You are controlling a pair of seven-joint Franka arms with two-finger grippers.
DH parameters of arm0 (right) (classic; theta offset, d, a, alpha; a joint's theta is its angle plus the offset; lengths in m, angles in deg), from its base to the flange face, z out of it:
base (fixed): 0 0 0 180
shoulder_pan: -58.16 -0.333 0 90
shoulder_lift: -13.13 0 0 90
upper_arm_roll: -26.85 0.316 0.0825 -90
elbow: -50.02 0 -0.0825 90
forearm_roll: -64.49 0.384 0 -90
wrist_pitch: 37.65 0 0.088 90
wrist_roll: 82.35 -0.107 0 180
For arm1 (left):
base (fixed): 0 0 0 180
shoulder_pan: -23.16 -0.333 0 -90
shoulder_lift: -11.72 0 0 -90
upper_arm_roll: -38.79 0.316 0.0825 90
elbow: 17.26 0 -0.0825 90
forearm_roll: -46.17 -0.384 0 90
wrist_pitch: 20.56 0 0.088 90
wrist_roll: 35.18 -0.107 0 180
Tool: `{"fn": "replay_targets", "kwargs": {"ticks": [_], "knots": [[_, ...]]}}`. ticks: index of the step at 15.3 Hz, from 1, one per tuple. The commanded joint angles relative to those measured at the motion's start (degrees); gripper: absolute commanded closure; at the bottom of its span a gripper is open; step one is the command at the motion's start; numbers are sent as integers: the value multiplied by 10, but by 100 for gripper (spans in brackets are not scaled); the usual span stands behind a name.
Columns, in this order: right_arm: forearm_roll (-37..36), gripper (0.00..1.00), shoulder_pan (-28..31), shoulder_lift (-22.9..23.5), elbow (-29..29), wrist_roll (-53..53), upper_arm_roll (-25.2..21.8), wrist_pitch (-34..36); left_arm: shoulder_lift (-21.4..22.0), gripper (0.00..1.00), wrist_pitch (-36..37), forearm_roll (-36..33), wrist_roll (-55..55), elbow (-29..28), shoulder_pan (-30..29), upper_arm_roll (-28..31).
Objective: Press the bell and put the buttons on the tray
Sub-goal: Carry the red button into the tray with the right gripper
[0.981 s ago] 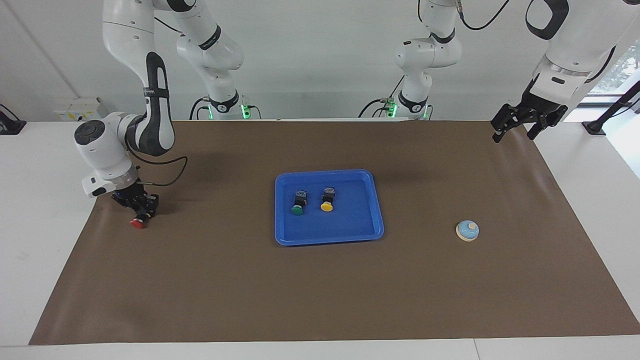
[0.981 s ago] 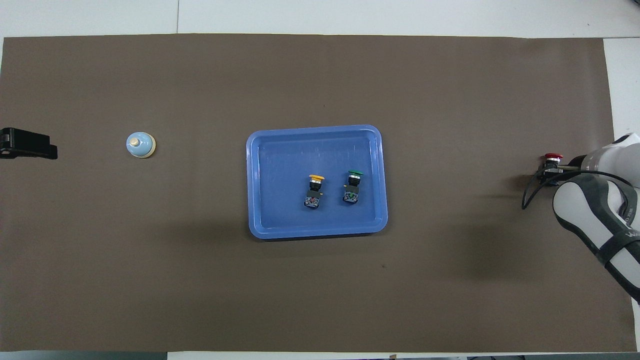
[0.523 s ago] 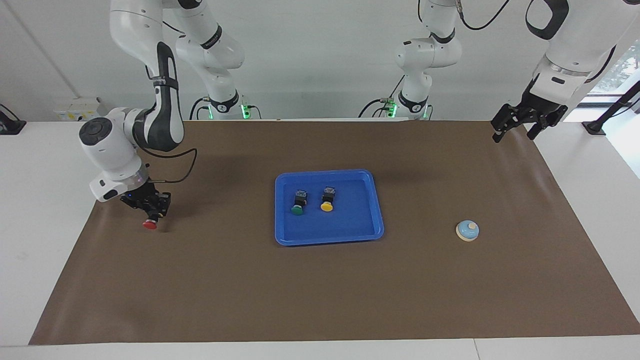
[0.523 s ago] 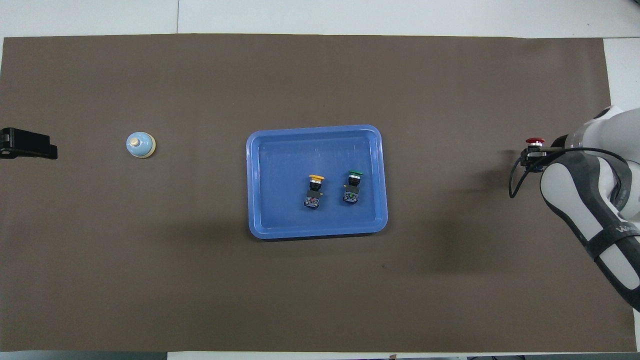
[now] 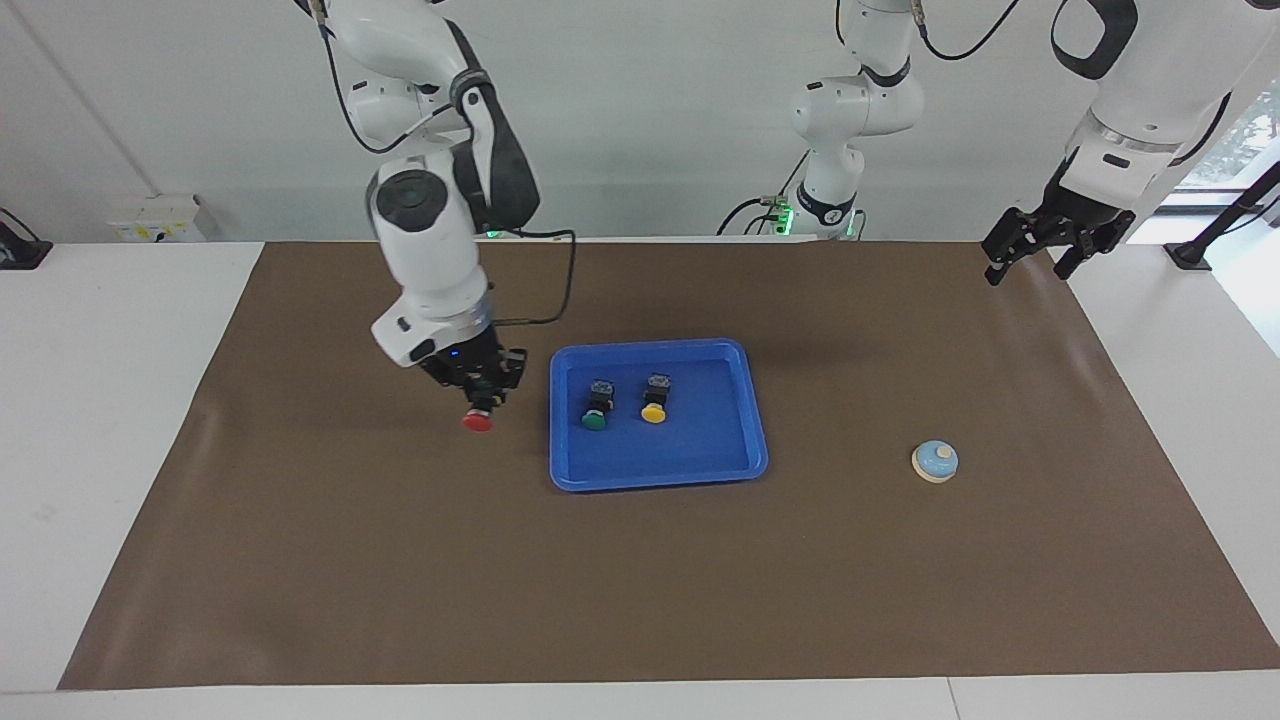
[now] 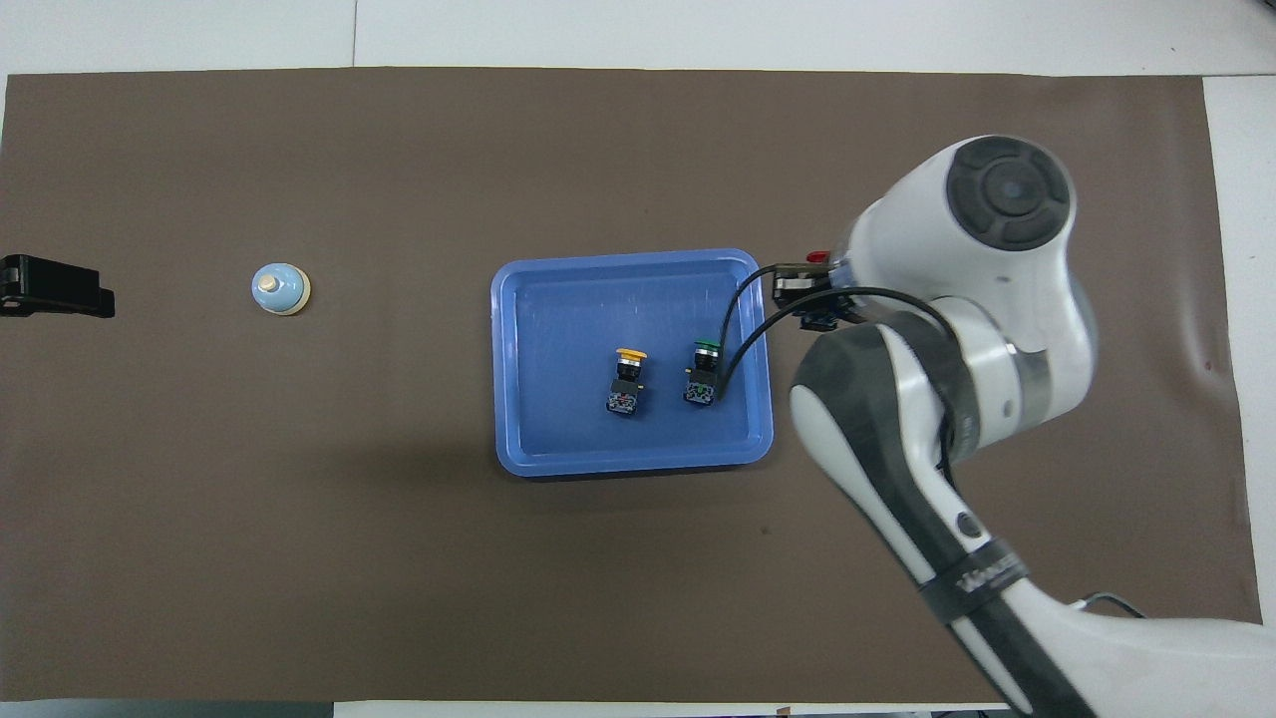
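the right gripper (image 5: 482,395), clamped on the red-capped push-button (image 5: 478,421), hangs beside the shallow blue plastic tray (image 5: 742,360), seemingly to join the green-capped button (image 5: 594,420) and yellow-capped button (image 5: 654,413) lying there, while the left gripper (image 5: 1033,252), apparently spread, waits over the brown mat's (image 5: 640,580) side edge.

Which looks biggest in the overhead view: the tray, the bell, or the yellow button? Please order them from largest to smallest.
1. The tray, by far the largest.
2. and 3. The bell and the yellow button look about alike, so I do not rank them.
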Motion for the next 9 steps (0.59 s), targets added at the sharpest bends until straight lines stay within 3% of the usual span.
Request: {"fn": "replay_targets", "kwargs": {"ticks": [1,3,6,9], "knots": [[11,100,-61,18,-22,-40,-5,-21,5,0,0,-8,-2,-5,3,3],[23,100,-109,27,-26,-57,-5,-24,5,0,-1,-8,-2,-5,4,3],[18,100,-165,80,-58,-103,-5,-28,5,0,-1,-8,-2,-5,3,3],[17,100,-190,122,-62,-117,-5,-78,5,0,-1,-8,-2,-5,4,3]]}}
